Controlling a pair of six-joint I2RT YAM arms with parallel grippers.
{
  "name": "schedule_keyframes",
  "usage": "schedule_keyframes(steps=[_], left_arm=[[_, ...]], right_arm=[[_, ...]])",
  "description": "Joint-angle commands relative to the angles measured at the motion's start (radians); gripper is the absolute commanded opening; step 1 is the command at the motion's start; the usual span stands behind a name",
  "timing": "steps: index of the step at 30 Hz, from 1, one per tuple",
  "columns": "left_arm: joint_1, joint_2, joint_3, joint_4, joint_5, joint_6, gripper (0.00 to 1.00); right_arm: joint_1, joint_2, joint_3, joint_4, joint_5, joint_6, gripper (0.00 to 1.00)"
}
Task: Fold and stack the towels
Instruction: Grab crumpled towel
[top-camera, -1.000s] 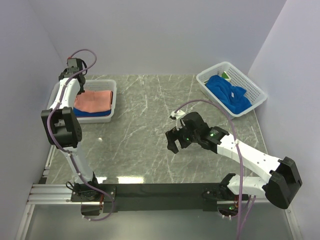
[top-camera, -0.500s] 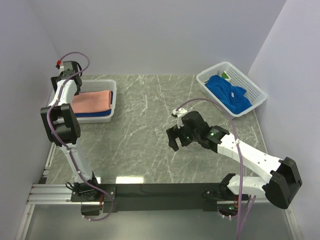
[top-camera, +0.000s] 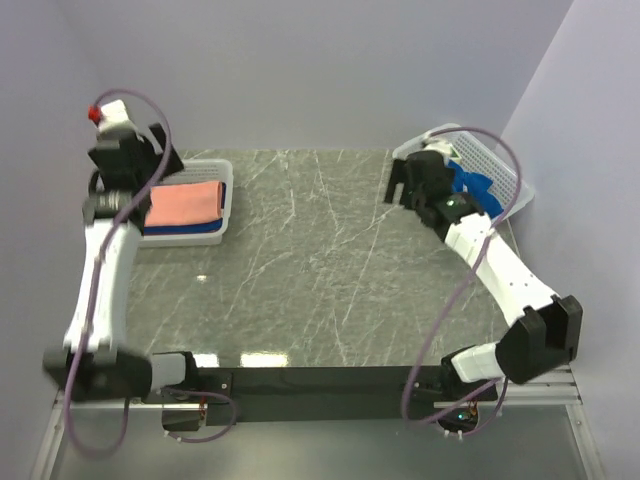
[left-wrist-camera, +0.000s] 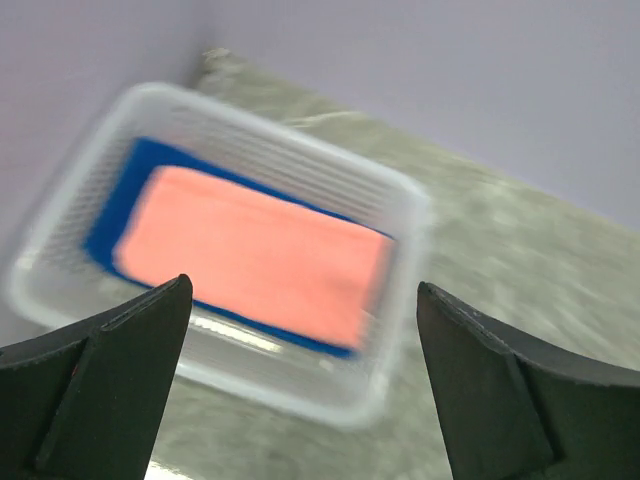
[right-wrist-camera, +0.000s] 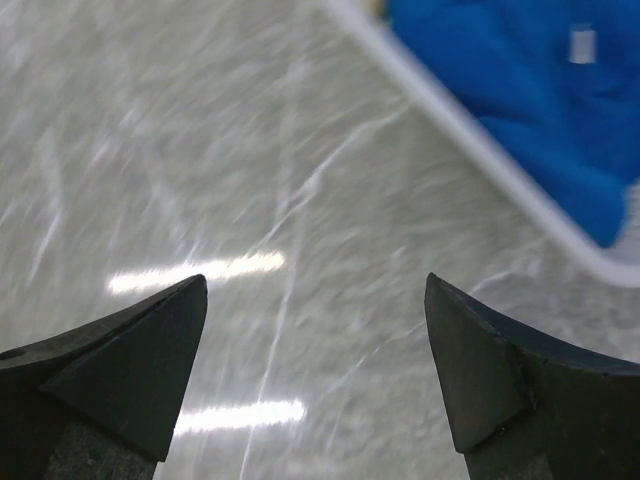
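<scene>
A folded salmon-pink towel (top-camera: 185, 203) (left-wrist-camera: 250, 250) lies on a royal blue towel (top-camera: 180, 228) (left-wrist-camera: 128, 193) inside the left white basket (top-camera: 226, 190) (left-wrist-camera: 405, 300). My left gripper (top-camera: 135, 165) (left-wrist-camera: 305, 370) hangs open and empty above that basket's near left side, well clear of the towels. Crumpled blue towels (top-camera: 470, 185) (right-wrist-camera: 520, 100) fill the right white basket (top-camera: 500, 160) (right-wrist-camera: 470, 135). My right gripper (top-camera: 400, 188) (right-wrist-camera: 315, 360) is open over the marble table (top-camera: 320, 260), just left of that basket, with nothing between its fingers.
The two baskets sit at the back left and back right corners of the table. Lilac walls close in the back and both sides. The arm bases and a black rail (top-camera: 320, 382) run along the near edge.
My left gripper has opened and risen up and away from the left basket. My right arm has swung from the table's middle to the right basket, still open.
</scene>
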Motion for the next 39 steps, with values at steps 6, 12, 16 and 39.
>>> schedule_keyframes(steps=[6,12,16,39], left_arm=[[-0.233,-0.449,-0.486,0.127,0.186,-0.066,0.99],[-0.297,-0.612,-0.727,0.113,0.223,-0.095,1.0],[-0.299,-0.632,-0.778,0.086,0.258,-0.145,0.99],[-0.294,-0.509,-0.795,0.116,0.265,-0.147,0.99]], right_arm=[[-0.32,0.249,0.2,0.046,0.036,0.064,0.92],[-0.447,0.436,0.278,0.115,-0.061,0.016,0.87],[-0.495,0.566,0.364,0.149,-0.18,-0.01,0.79],[-0.538,0.713,0.579,0.211,-0.253,-0.14,0.0]])
